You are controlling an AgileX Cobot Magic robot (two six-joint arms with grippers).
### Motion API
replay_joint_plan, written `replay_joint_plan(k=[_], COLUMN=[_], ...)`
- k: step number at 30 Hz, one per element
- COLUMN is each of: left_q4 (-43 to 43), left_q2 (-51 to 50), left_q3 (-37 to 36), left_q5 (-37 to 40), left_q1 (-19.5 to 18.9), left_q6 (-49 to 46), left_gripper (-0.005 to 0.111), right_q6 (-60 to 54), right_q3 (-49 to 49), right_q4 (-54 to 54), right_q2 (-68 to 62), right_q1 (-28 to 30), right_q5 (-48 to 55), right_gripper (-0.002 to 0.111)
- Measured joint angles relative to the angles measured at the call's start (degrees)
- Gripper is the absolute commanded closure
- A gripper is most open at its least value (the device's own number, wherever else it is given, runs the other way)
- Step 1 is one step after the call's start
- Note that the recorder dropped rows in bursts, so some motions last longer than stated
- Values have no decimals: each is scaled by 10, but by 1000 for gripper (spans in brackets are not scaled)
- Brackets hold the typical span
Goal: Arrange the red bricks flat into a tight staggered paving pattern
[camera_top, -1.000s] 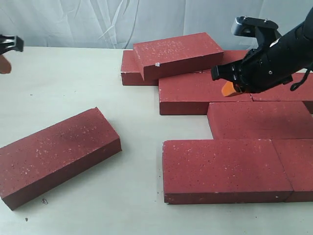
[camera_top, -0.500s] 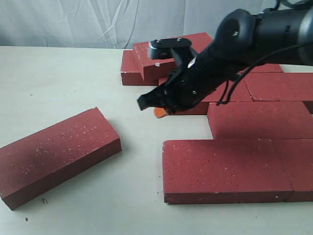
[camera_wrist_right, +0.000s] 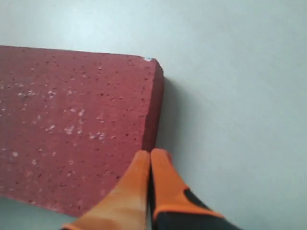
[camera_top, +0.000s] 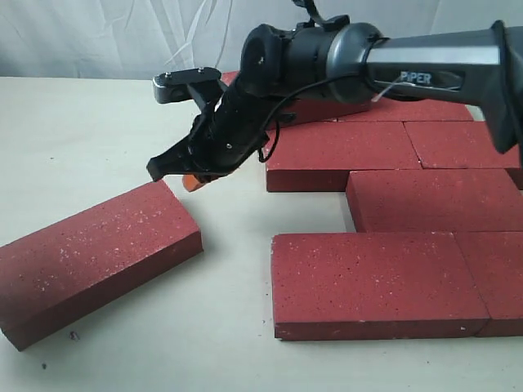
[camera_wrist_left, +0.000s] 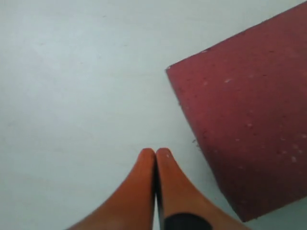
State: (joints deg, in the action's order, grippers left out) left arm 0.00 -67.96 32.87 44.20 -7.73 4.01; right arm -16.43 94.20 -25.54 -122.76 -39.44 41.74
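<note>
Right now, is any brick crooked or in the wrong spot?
Yes. One red brick lies by itself on the left of the exterior view, turned at a slant and apart from the other bricks, most of which sit in straight rows. The right gripper is shut, close by its corner.

Loose brick (camera_top: 98, 257) flat at bench (camera_top: 82, 139) front-left, skewed, well apart from the rest.

Paved group on right:
- front-row brick (camera_top: 376, 282), second front-row brick (camera_top: 500, 278) touching on its right
- middle-row brick (camera_top: 433, 200) behind, offset rightward
- back-row brick (camera_top: 339, 151) behind that, offset leftward, second back-row brick (camera_top: 462, 140) touching on its right

Right claw (camera_top: 192, 175) just beside loose brick's far end, between it and back row.

Left claw (camera_wrist_left: 154, 155) over bare bench, near brick corner (camera_wrist_left: 249, 129).
</note>
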Motion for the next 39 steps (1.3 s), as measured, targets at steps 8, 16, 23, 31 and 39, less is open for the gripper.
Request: replay_joint_plan(k=[8, 16, 23, 31, 39], left_q4=[16, -58, -113, -215, -392], left_q2=[-96, -194, -236, -290, -327], left_q3=[-3, 15, 49, 83, 105], left_q5=[-22, -76, -124, -157, -165], left_q1=[0, 0, -1, -1, -2], left_q6=[40, -9, -78, -148, -288], left_gripper=[107, 107, 107, 107, 107], right_q6=[46, 48, 45, 49, 66], right_q3=[39, 40, 41, 41, 41], right_q4=[77, 43, 58, 106, 162], right_q2=[-57, -80, -75, -50, -38], right_q1=[0, -4, -17, -19, -18], right_q5=[12, 24, 74, 132, 182], right_gripper=[109, 109, 109, 109, 109])
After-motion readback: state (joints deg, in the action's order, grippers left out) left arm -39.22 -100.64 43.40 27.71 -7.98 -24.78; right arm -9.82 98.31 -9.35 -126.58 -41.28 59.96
